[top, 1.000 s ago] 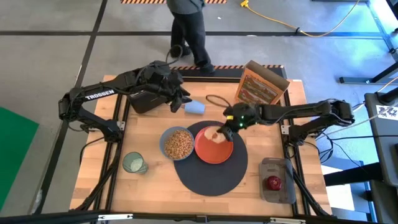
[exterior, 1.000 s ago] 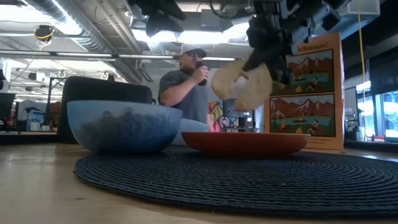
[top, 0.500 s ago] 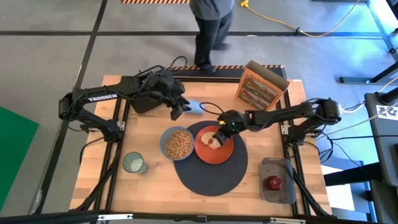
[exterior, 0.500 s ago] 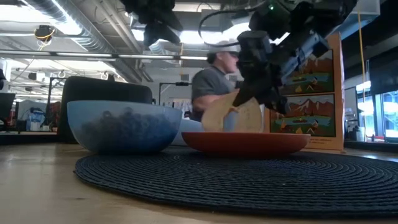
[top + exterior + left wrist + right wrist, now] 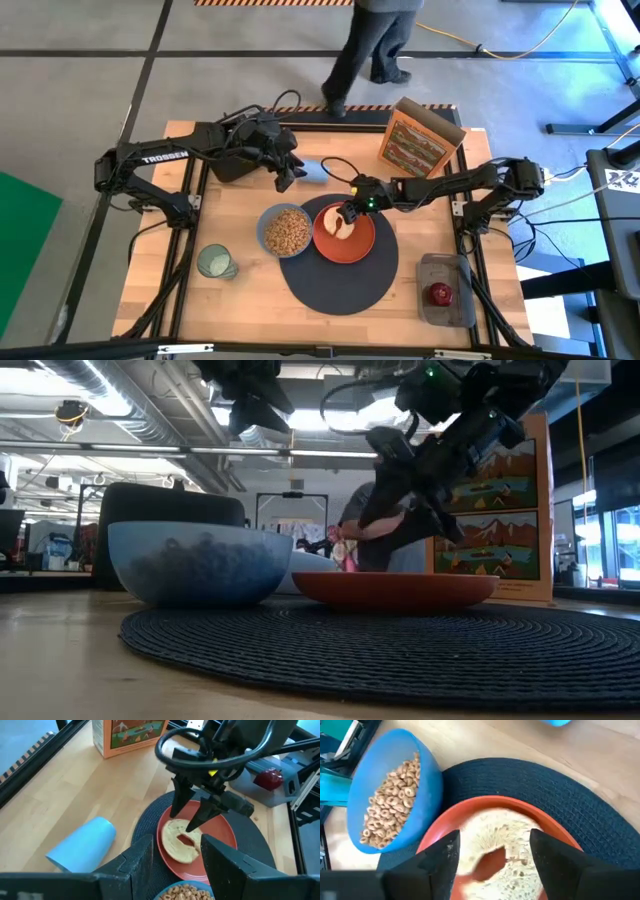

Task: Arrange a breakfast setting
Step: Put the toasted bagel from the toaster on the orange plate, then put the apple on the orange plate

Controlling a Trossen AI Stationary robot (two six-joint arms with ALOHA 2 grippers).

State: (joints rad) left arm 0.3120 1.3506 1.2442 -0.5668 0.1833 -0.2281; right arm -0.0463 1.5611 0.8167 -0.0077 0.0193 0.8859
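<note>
1 second earlier the right pincer (image 5: 346, 212) had carried the toast slice (image 5: 340, 222) in the air above the orange plate (image 5: 358, 243); half a second earlier it had lowered the slice to the plate's rim. Now the toast lay flat on the plate, on the side nearest the blue bowl (image 5: 285, 231), and the right pincer's 2 fingers stood apart just above it, gripping nothing. In the left wrist view the 2 fingers (image 5: 181, 800) straddled the toast's far edge, with the tips close to or brushing the bread; whether they truly touched it I could not tell. The person (image 5: 375, 45) beyond the table had walked further to the right along the floor.

The plate sat on the round dark-grey mat (image 5: 340, 285), touching or just beside the bowl, which was filled with ring cereal and overlapped the mat's left edge. The green glass cup (image 5: 215, 262) stood on the bare wooden table (image 5: 250, 300), well apart from the mat on the left. The red apple (image 5: 440, 293) rested in a grey tray (image 5: 447, 310) at the table's right front corner.

The left pincer (image 5: 285, 178) hung over the back of the table next to the black toaster (image 5: 228, 162), near a light-blue cup (image 5: 314, 172) lying on its side, in much the same place as before; its fingers stood partly apart and empty. The orange cereal box (image 5: 420, 135) stood at the table's far right.
</note>
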